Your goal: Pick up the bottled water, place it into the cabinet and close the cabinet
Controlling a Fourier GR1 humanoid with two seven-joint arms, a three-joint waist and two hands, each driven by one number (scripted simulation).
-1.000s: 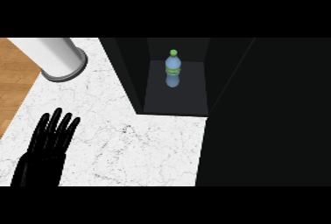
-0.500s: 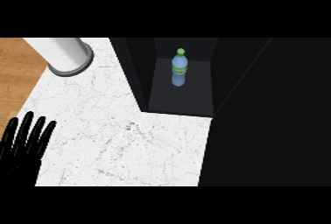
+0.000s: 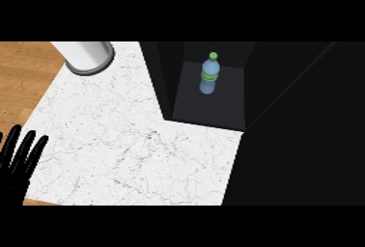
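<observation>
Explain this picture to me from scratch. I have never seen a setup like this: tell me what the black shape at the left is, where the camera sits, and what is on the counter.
The camera sits at the robot's head, looking steeply down at a white marble counter. The black shape at the left edge is the robot's left hand, fingers straight and open, moving away to the left and holding nothing. Its right hand is out of view. At the top right is a dark open cabinet; a blue water bottle with a green cap stands upright inside it. At the counter's top left stands a grey-and-white cylinder. Wooden flooring shows at the left.
</observation>
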